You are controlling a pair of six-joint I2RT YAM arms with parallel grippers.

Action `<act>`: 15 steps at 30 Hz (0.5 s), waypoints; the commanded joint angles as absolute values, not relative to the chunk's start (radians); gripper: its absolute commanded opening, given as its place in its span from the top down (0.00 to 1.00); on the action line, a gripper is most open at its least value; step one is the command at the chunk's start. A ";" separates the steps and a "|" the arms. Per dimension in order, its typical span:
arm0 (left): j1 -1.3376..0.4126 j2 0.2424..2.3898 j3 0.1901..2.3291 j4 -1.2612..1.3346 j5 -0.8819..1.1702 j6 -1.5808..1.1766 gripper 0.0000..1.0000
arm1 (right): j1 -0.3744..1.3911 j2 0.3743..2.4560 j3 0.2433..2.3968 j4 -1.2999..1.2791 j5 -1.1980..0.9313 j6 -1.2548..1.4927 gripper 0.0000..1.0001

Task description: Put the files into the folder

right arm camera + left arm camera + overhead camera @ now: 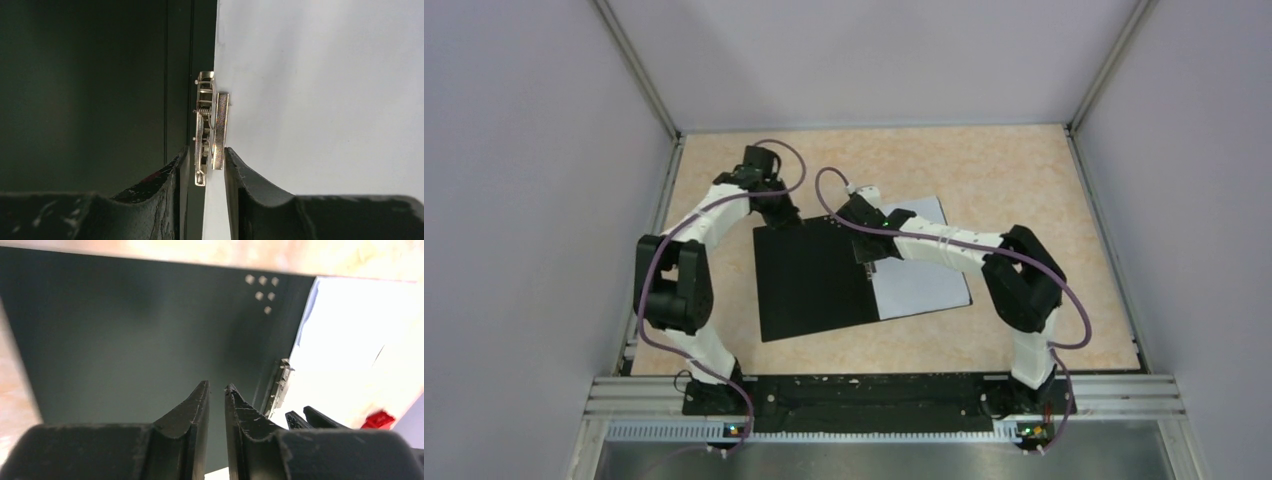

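Right gripper [206,156]: fingers narrowly apart, straddling the near end of the spine clip [214,120]; grip cannot be confirmed. Clip axis runs 12 to 6. Files [320,100] lie at 3 o'clock, inside the open folder [90,90]. Left gripper [217,388]: slightly parted, empty.

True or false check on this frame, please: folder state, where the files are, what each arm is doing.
1. The folder lies open with its black inside facing up. True.
2. The files lie on the folder's left half in the top view. False: they lie on the right half, beside the metal clip.
3. The jaws of the right gripper stand on either side of the metal clip. True.
4. The left gripper holds a sheet of paper. False: its jaws are slightly apart with nothing between them, over the folder's bare black half.
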State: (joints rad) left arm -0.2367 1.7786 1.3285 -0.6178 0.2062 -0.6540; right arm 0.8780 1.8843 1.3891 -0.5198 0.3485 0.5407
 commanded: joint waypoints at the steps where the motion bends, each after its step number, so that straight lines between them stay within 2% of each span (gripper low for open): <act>1: -0.149 1.667 1.247 -0.641 0.174 -0.640 0.76 | 0.905 1.951 1.457 -0.580 0.395 0.501 0.68; 15: -0.070 1.587 1.150 -0.644 0.116 -0.633 0.75 | 0.936 2.044 1.531 -0.605 0.408 0.480 0.68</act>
State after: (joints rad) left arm -0.0906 1.6436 1.1748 -0.6518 0.1555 -0.6434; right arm 0.9119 2.0289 1.4826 -0.5949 0.3798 0.4961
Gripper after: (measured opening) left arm 0.251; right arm 0.318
